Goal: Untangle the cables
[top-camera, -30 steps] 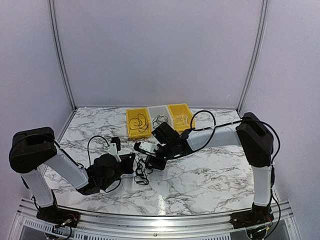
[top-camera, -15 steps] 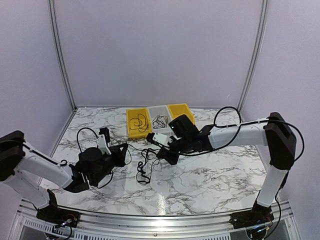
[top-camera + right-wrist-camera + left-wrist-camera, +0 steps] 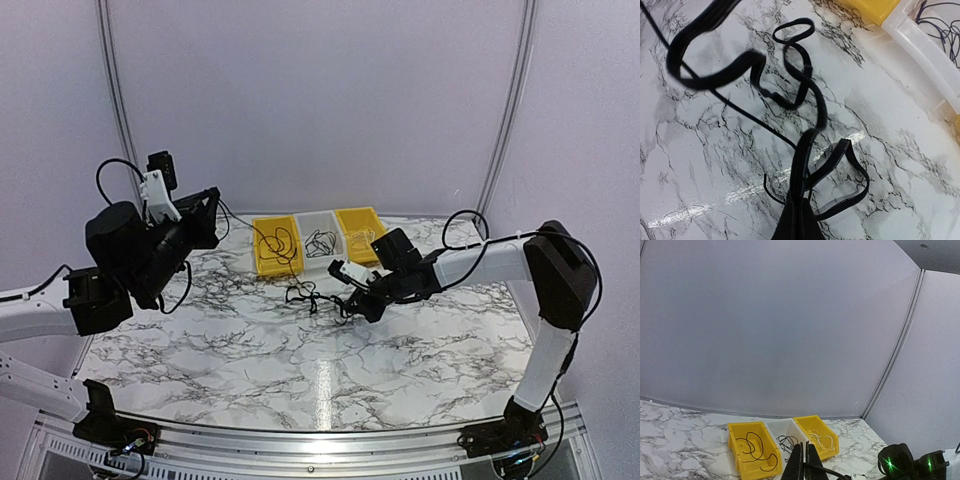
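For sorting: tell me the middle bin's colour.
Middle bin is white; clearest in the top external view.

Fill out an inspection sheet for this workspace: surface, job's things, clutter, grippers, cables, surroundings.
Surface: glossy marble table.
Job's things: black cables loosely tangled mid-table; one strand stretches up to the left gripper.
Clutter: left yellow bin, white bin and right yellow bin at the back, each with cord inside.
Grippers: left gripper high above the table, shut on the strand; right gripper low, shut on the cables.
Cables: arm cables loop along both arms.
Surroundings: plain walls; nothing else seen.
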Robot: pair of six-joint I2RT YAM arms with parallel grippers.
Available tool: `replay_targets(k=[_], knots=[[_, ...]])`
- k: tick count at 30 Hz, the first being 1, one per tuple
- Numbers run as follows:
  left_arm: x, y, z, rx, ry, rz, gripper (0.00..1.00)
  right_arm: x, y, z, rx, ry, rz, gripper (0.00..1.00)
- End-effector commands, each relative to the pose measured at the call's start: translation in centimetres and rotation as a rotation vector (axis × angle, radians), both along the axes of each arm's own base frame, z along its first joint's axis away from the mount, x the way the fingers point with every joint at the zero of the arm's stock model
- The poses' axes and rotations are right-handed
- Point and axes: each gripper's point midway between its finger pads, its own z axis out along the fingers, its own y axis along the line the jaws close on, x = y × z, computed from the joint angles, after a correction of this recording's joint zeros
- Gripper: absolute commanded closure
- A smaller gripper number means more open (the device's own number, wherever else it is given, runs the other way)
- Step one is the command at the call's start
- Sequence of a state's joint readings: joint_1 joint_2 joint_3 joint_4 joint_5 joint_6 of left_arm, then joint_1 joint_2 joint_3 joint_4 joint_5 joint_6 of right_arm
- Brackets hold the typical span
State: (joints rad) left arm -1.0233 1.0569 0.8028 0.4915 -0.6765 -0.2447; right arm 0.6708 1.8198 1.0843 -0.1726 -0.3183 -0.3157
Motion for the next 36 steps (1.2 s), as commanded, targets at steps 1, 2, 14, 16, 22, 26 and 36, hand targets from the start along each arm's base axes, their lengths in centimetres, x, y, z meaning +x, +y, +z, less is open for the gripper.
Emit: replay_targets(k=[1,2,14,16,22,26,36], knots=[[0.9,0.7,1.1,0.170,0.006,0.079,1.00,1.2,-1.1,0.2,0.032,0.019,-0.027,1.00],[1.1,0.7,2.0,0.170,-0.002,0.088,1.00,1.5,-1.4,0.2,0.034,0.023,-0.036,1.00],[0.7,1.3,21.7,0.209,-0.207,0.134,1.00,4.7,-6.4,-0.3,0.054,0.090,-0.140,0.94],[0.8,1.4,23.5,0.211,-0.233,0.149,1.00,5.0,-7.0,-0.2,0.062,0.102,-0.150,0.92],[2.1,0.2,23.3,0.226,-0.230,0.155,1.00,5.0,-7.6,-0.8,0.055,0.129,-0.143,0.70],[2.9,-0.9,22.8,0.246,-0.223,0.147,1.00,5.0,-7.5,-0.3,0.058,0.116,-0.129,0.68],[2.7,-1.3,23.3,0.243,-0.206,0.095,1.00,1.8,-1.2,10.4,0.263,-0.022,0.138,0.42]])
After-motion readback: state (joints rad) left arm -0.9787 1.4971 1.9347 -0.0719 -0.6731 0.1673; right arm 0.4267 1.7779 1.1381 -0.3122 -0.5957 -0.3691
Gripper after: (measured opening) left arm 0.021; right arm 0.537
